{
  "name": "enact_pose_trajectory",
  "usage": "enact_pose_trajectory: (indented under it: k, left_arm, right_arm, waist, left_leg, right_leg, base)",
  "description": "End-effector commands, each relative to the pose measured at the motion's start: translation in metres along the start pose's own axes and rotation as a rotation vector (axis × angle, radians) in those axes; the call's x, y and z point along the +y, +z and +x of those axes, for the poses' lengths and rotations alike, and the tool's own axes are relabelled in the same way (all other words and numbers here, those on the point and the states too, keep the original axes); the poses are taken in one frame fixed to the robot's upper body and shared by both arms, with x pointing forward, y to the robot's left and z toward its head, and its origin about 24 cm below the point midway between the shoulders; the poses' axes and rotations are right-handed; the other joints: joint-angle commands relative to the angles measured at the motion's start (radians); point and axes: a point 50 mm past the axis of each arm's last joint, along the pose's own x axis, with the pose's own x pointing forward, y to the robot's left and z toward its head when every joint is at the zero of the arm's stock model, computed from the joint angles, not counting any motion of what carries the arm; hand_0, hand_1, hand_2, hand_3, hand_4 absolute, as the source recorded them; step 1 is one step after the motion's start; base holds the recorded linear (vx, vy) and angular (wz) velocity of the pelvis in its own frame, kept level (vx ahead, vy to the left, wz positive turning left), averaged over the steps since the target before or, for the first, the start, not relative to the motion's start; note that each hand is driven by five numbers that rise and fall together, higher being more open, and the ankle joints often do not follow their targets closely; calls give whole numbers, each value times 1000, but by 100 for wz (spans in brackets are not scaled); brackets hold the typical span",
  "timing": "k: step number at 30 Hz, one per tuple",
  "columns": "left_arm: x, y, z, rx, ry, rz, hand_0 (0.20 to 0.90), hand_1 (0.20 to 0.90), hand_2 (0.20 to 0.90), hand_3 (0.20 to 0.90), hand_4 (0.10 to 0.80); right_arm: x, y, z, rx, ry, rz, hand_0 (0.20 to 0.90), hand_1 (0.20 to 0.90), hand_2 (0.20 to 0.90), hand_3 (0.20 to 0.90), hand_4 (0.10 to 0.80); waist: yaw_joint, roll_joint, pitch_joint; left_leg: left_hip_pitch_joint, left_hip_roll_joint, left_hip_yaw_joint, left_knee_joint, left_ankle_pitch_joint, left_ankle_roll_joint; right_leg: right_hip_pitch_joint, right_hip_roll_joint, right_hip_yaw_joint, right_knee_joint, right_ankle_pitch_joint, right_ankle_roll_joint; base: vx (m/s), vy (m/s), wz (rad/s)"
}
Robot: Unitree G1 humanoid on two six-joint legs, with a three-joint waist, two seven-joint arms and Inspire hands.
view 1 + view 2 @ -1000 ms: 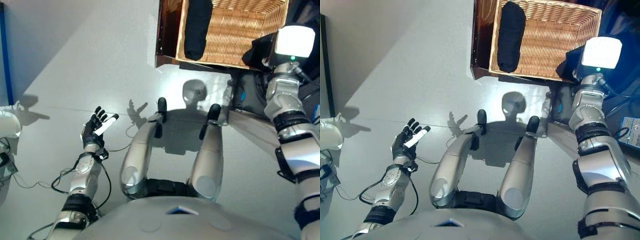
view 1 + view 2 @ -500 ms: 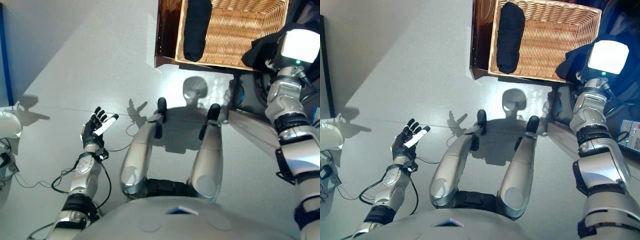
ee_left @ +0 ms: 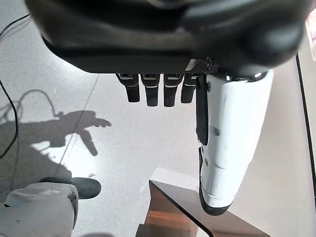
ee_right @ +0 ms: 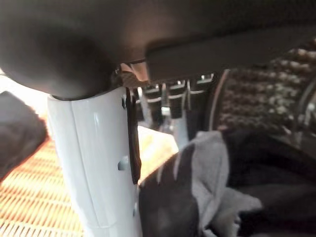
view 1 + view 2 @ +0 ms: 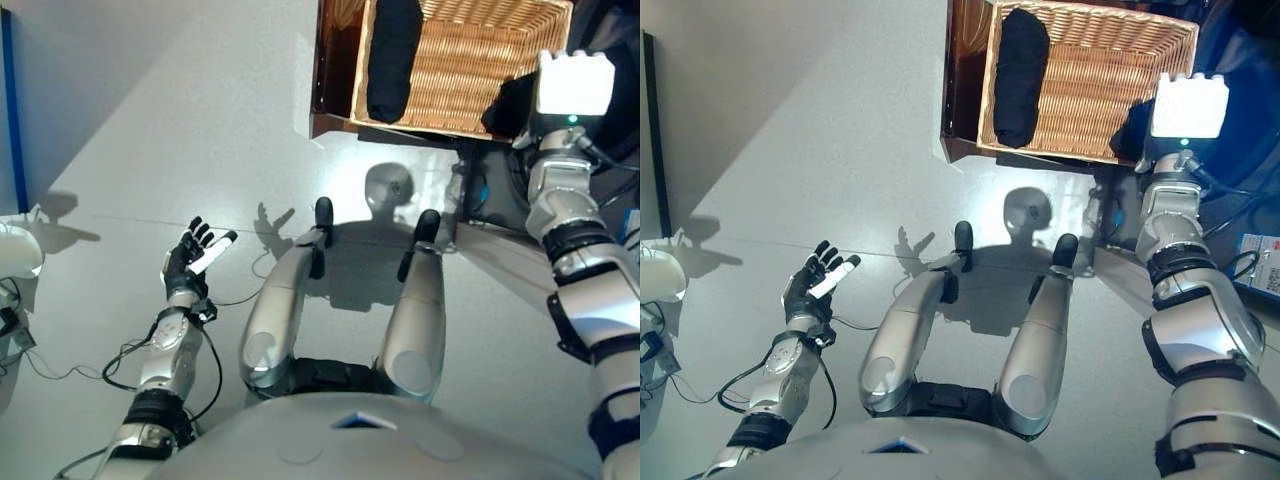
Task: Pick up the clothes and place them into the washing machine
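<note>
A wicker basket (image 5: 470, 60) stands on a dark brown stand (image 5: 330, 70), and a rolled black garment (image 5: 392, 55) lies along its left side. A dark and grey garment (image 4: 197, 197) hangs at the basket's right edge (image 5: 503, 103). My right hand (image 4: 94, 168) is there, hidden in the eye views behind the white box on its wrist. In the right wrist view its thumb and fingers (image 4: 155, 106) are straight above this garment, gripping nothing. The washing machine's dark round opening (image 5: 495, 185) is just to the right of the basket. My left hand (image 5: 195, 255) is open and empty over the floor at the left.
A white object (image 5: 15, 250) sits at the left edge beside a blue panel (image 5: 12, 100). A printed box (image 5: 1260, 265) lies at the far right. A pale door panel (image 5: 500, 250) slants out below the machine's opening.
My right arm has shifted slightly left at the basket's right edge. The left hand has stayed put.
</note>
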Motion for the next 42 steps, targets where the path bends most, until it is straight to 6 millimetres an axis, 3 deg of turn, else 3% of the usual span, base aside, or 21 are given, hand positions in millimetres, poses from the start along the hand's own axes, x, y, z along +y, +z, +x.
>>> enact_pose_trajectory:
  k: [1, 7, 10, 11, 14, 15, 16, 17, 18, 21, 25, 28, 36, 39, 42]
  left_arm:
    - [34, 5, -14, -60, 81, 76, 900, 900, 900, 900, 800]
    - [35, 6, -13, -57, 83, 81, 900, 900, 900, 900, 800]
    - [32, 7, -12, -64, 83, 78, 900, 900, 900, 900, 800]
    - [31, 7, -11, -62, 86, 78, 900, 900, 900, 900, 800]
    - [31, 2, -7, -38, 117, 82, 900, 900, 900, 900, 800]
    - [32, 2, -7, -38, 116, 83, 900, 900, 900, 900, 800]
    - [33, -1, -6, -20, 137, 89, 900, 900, 900, 900, 800]
    - [33, -1, -6, -20, 137, 89, 900, 900, 900, 900, 800]
    - [33, -3, -4, -8, 150, 94, 900, 900, 900, 900, 800]
    - [32, -12, -4, 36, 154, 111, 900, 900, 900, 900, 800]
    - [34, -25, -5, 97, 165, 172, 900, 900, 900, 900, 800]
    - [35, -31, -6, 124, 172, 178, 900, 900, 900, 900, 800]
    - [41, -38, -8, 166, 179, 226, 900, 900, 900, 900, 800]
    - [46, -40, -9, 184, 179, 255, 900, 900, 900, 900, 800]
    - [52, -42, -11, 202, 197, 279, 900, 900, 900, 900, 800]
  right_arm:
    - [-25, -22, 17, 81, -91, -95, 900, 900, 900, 900, 800]
    - [-18, -11, 16, 57, -37, -105, 900, 900, 900, 900, 800]
    - [-9, 0, 10, 77, -16, 28, 900, 900, 900, 900, 800]
    - [-7, 5, 8, 88, -19, 91, 900, 900, 900, 900, 800]
    - [2, 37, -6, 109, -15, 495, 900, 900, 900, 900, 800]
    - [2, 36, -6, 110, -14, 495, 900, 900, 900, 900, 800]
    - [5, 50, -16, 118, -10, 734, 900, 900, 900, 900, 800]
    - [6, 50, -16, 119, -9, 734, 900, 900, 900, 900, 800]
    - [6, 57, -23, 136, -16, 910, 900, 900, 900, 900, 800]
    - [26, 71, -52, 165, 79, 1192, 900, 900, 900, 900, 800]
    - [56, 84, -89, 186, 249, 1347, 900, 900, 900, 900, 800]
    - [72, 87, -107, 204, 343, 1361, 900, 900, 900, 900, 800]
    - [103, 79, -131, 311, 488, 1324, 900, 900, 900, 900, 800]
    - [119, 65, -146, 394, 524, 1312, 900, 900, 900, 900, 800]
    - [128, 65, -156, 456, 562, 1331, 900, 900, 900, 900, 800]
  waist:
    - [22, -7, -59]
    - [31, -17, -59]
    - [31, -25, -59]
    - [31, -28, -58]
    - [24, -50, -73]
    - [25, -50, -72]
    - [15, -66, -78]
    - [16, -66, -77]
    - [8, -75, -81]
    - [-4, -96, -87]
    - [-7, -112, -123]
    - [-6, -120, -156]
    - [8, -156, -234]
    - [12, -174, -260]
    - [18, -192, -296]
  left_leg:
    - [-42, 45, -22, 58, -61, -92]
    - [-36, 44, -25, 56, -60, -91]
    - [-26, 46, -25, 53, -59, -91]
    - [-21, 47, -25, 51, -59, -91]
    - [14, 56, -30, 38, -64, -92]
    - [15, 56, -30, 38, -64, -92]
    - [44, 63, -32, 29, -68, -91]
    - [47, 63, -32, 28, -68, -91]
    - [70, 67, -34, 22, -70, -92]
    - [148, 78, -41, -14, -67, -93]
    - [268, 89, -52, -79, -63, -100]
    - [326, 92, -61, -112, -57, -105]
    - [449, 96, -79, -183, -56, -109]
    - [466, 93, -81, -193, -56, -115]
    - [496, 83, -76, -225, -63, -107]
  right_leg:
    - [-41, 16, -28, 21, 22, -70]
    - [-33, 15, -31, 19, 24, -70]
    - [-19, 16, -35, 14, 25, -69]
    - [-14, 16, -37, 12, 25, -69]
    - [28, 25, -44, -10, 24, -68]
    - [29, 25, -44, -10, 24, -68]
    - [60, 30, -45, -22, 25, -65]
    - [63, 30, -46, -23, 25, -65]
    - [88, 32, -49, -34, 24, -65]
    - [178, 35, -68, -76, 24, -60]
    - [315, 38, -104, -171, 22, -50]
    - [378, 40, -126, -214, 21, -46]
    - [531, 43, -188, -295, 15, -27]
    - [588, 31, -236, -333, 27, -13]
    - [622, 20, -250, -369, 57, 5]
  base:
    - [-6, 11, 4]
    - [6, 6, 1]
    - [0, 0, 0]
    - [50, -1, 1]
    - [68, -5, -2]
    - [92, -14, -11]
    - [64, -11, -17]
    - [111, -20, -7]
    - [84, -18, -6]
    - [147, -30, -4]
    - [180, -36, -7]
    - [154, -28, -4]
    - [112, -16, 9]
    - [101, 21, 37]
    - [110, 95, 33]
